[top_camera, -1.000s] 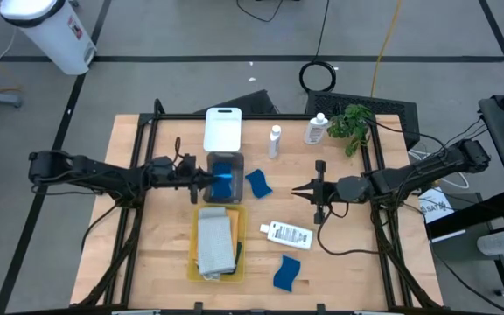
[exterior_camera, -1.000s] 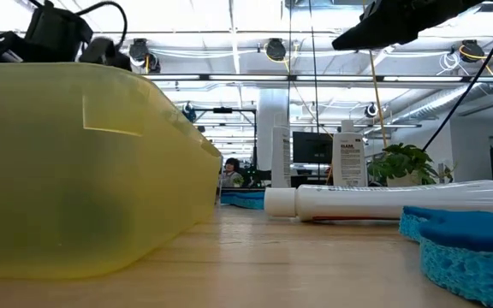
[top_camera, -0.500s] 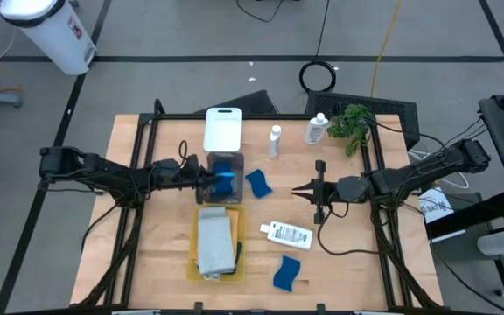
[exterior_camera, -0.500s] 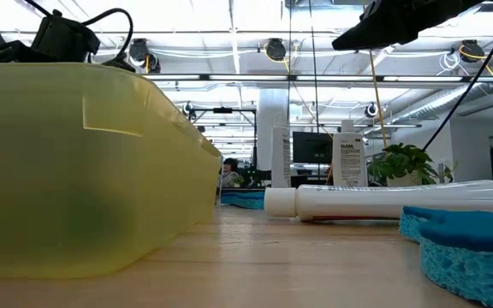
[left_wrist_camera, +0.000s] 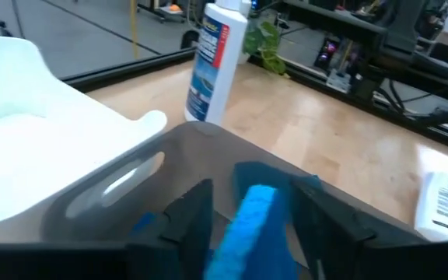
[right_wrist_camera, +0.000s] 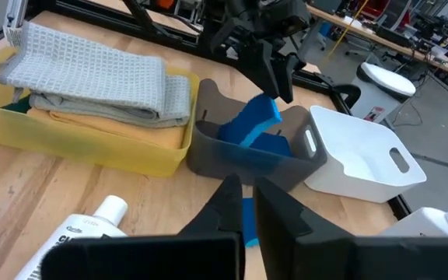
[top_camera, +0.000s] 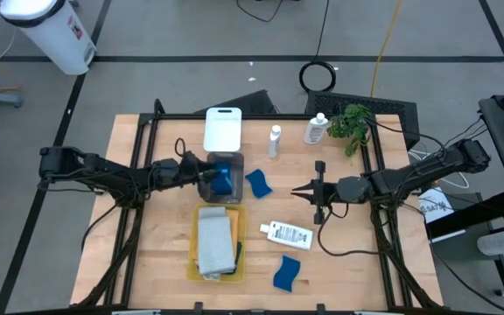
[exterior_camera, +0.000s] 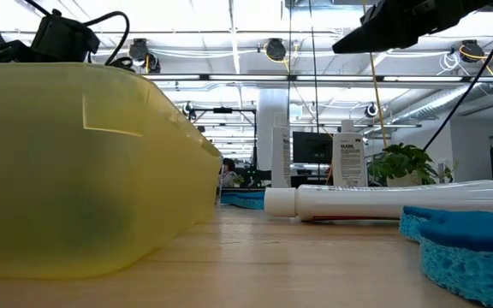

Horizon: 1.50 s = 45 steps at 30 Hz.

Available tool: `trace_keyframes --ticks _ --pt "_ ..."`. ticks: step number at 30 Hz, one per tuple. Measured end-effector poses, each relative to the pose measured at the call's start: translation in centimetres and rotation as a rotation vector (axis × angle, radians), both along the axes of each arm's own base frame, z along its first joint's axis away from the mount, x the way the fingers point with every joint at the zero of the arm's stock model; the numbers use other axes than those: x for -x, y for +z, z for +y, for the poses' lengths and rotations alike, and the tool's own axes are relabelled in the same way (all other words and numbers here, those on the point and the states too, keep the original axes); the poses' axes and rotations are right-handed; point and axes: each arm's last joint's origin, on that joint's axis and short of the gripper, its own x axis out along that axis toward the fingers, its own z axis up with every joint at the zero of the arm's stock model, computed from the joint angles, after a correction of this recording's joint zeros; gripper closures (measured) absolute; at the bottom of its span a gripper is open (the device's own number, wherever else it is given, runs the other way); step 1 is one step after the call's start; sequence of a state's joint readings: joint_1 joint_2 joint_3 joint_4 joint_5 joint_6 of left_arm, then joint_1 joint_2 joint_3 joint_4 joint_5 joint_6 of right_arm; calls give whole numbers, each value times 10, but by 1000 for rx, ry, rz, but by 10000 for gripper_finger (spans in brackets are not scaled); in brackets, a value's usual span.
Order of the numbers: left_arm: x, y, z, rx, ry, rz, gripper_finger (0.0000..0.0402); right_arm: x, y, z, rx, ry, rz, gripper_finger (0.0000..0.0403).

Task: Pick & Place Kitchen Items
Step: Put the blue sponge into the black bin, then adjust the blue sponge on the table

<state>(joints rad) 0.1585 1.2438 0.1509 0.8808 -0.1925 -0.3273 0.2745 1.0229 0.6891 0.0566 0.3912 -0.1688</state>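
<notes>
Since the earlier frame, the left gripper (top_camera: 206,174) is standing closer over the dark grey plastic bin (top_camera: 235,159), and its fingers are spreading apart around the upright blue wavy-edged foam sponge (left_wrist_camera: 245,222). Whether the fingers are touching the sponge at all, I cannot tell; the sponge is standing on edge between them inside the bin, leaning on other blue sponges already lying there. Its long axis is running straight ahead of the gripper, so any pull-back should be going along that same line, away from the bin, with the near wall lying just below the fingers.

Beyond the bin, a glossy white plastic tray (top_camera: 222,129) with handle cut-outs is sitting end to end with it, and a translucent yellow plastic tray (top_camera: 192,251) on the other side is holding folded waffle-weave cloths (right_wrist_camera: 92,74), pale grey over orange. Another soft blue sponge (top_camera: 258,183) is lying on the wooden table (top_camera: 147,254) just beside the bin, on the side towards the right arm.

Across the table, the right gripper (top_camera: 297,189) is waiting with its fingers pressed together, holding nothing.
</notes>
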Motion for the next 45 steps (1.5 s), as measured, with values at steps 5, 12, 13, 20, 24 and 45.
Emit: trace_keyframes --ticks 5,12,13,20,24,45 --pt "0 0 1 -4 36 1 180 0 0 0 0 0 0 397" --pt "0 1 1 -43 29 6 151 0 0 0 0 0 0 394" --pt "0 1 1 -43 29 5 150 0 0 0 0 0 0 395" --pt "0 1 1 -43 30 4 148 0 0 0 0 0 1 394" --pt "0 1 1 -43 30 4 148 0 0 0 0 1 1 395" --pt "0 1 1 -41 30 4 148 -1 -2 7 -84 199 26 399"
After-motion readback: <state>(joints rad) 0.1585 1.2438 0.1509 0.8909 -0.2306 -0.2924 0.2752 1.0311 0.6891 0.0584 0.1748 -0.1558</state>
